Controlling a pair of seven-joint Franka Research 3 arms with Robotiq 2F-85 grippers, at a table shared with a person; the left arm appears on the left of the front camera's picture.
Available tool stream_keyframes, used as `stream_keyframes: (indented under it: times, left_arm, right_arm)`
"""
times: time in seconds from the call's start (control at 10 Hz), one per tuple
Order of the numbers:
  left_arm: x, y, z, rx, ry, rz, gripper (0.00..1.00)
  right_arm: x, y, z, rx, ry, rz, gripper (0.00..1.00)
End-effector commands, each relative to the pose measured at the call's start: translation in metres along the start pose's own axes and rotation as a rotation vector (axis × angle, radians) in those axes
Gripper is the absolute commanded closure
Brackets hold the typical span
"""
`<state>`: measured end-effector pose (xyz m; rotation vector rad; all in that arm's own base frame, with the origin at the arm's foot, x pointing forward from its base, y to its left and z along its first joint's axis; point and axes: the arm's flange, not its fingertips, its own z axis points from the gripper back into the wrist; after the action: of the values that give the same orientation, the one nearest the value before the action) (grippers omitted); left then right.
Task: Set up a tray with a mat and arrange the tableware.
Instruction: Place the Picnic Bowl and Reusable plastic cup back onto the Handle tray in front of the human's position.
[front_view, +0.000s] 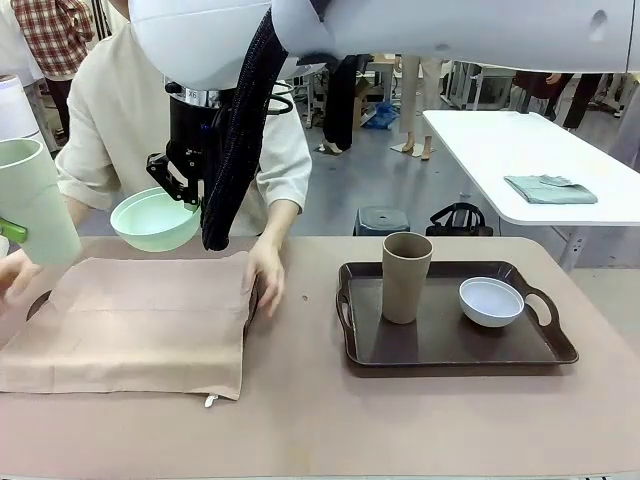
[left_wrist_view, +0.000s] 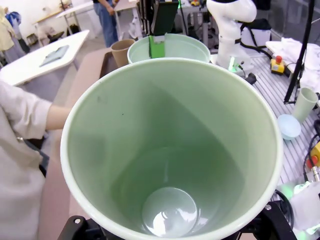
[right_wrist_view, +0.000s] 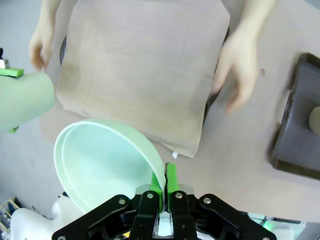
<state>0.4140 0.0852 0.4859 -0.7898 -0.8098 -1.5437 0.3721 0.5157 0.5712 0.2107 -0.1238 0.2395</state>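
My left gripper (front_view: 10, 231) is shut on the pale green cup (front_view: 32, 200), held in the air at the far left; the left wrist view looks down into the cup (left_wrist_view: 170, 165). My right gripper (right_wrist_view: 164, 181) is shut on the rim of the pale green bowl (right_wrist_view: 102, 162), held above the table's far left side (front_view: 153, 218). Below them a person's hands (front_view: 268, 272) spread a beige mat (front_view: 135, 320) over a dark tray (front_view: 252, 300). A brown cup (front_view: 405, 276) and a white bowl (front_view: 491, 301) stand on a second dark tray (front_view: 440, 350) at the right.
The person is at the far side, behind the mat. The right arm crosses the top of the front view from the right. A white table (front_view: 530, 150) with a folded cloth (front_view: 550, 188) stands behind at the right. Bare tabletop lies along the near edge.
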Motion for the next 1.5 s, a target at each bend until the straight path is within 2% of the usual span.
stream_keyframes:
  times: [0.0,1.2,1.3,1.4]
  left_arm:
    - [0.003,0.0,0.002,0.0,0.007,-0.017,1.0]
    - [0.003,0.0,0.002,0.0,0.007,-0.017,1.0]
    - [0.003,0.0,0.002,0.0,0.007,-0.017,1.0]
    - [0.0,0.0,0.0,0.0,0.0,0.0,0.16]
  right_arm:
    - [-0.001,-0.001,0.001,-0.006,-0.001,0.0,1.0]
    - [-0.001,-0.001,0.001,-0.006,-0.001,0.0,1.0]
    - [0.0,0.0,0.0,0.0,0.0,0.0,0.95]
    - [0.008,-0.007,-0.014,0.013,-0.072,0.055,0.95]
